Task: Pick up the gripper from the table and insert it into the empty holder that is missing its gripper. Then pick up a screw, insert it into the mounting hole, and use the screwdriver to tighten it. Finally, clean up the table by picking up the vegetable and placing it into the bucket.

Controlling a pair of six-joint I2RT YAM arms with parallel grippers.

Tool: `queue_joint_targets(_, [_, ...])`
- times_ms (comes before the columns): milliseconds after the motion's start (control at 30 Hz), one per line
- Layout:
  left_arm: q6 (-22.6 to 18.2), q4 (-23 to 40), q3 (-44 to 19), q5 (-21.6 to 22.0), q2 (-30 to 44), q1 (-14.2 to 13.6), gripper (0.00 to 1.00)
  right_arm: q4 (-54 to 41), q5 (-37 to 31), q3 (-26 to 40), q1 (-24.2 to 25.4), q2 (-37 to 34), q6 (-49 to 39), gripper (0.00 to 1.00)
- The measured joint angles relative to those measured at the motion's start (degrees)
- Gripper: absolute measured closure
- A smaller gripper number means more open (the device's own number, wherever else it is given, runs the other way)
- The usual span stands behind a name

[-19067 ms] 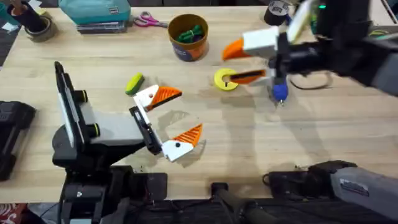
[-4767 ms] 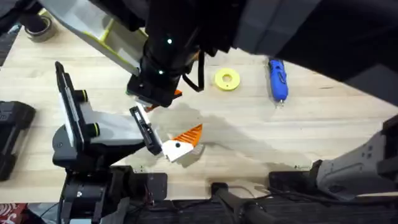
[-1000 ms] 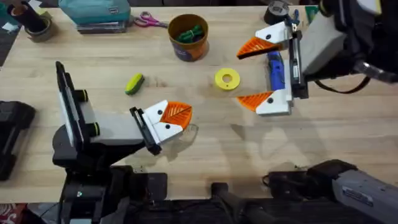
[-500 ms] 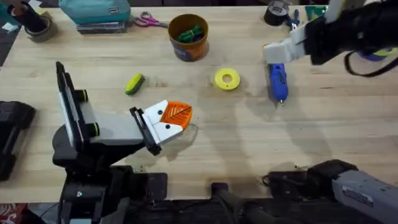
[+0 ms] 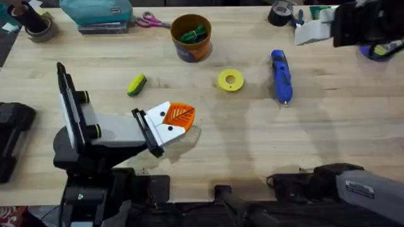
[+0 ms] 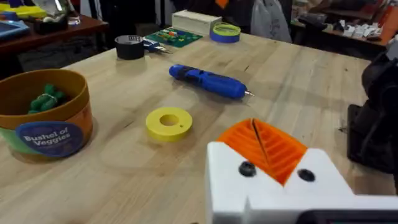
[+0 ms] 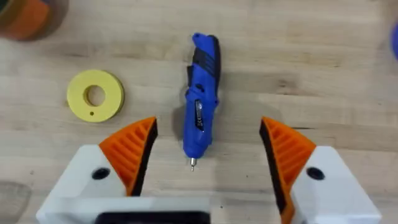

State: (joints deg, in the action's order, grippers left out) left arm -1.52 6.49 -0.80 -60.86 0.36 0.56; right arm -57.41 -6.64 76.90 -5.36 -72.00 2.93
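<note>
The blue screwdriver [image 5: 281, 75] lies flat on the table, right of the yellow disc [image 5: 230, 80]. My right gripper [image 7: 208, 121] hangs open high above it, its orange pads [image 7: 134, 149] spread wide to either side of the screwdriver [image 7: 202, 99] and apart from it. In the overhead view its white bracket [image 5: 312, 31] is at the far right. My left gripper [image 5: 180, 115] rests shut and holds nothing, with both orange fingers [image 6: 264, 146] pressed together. The yellow-green vegetable [image 5: 136, 84] lies left of centre. The orange-brown bucket [image 5: 191, 38] holds dark green pieces. The orange gripper finger, its white holder and the screw are fitted together on my left gripper.
Scissors [image 5: 150, 21] and a teal case [image 5: 98, 12] sit at the back left, with a tape roll [image 5: 38, 26] in the corner. A black tape roll [image 5: 279, 12] stands at the back right. Bare wood stretches across the front middle and right.
My right arm has drawn back from around the screwdriver toward the far right corner, leaving the screwdriver where it lay. The left gripper stays shut and still.
</note>
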Motion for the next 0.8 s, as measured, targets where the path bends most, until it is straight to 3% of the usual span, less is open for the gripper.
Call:
queue_joint_targets(500, [0.00,0.01,0.00,0.00,0.00,0.00,0.987,2.34,4.60,0.37,0.87,-17.59,-5.10,0.006])
queue_joint_targets(800, [0.00,0.01,0.00,0.02,0.00,0.00,0.987,0.66,4.68,9.15,1.28,-30.20,-5.08,0.006])
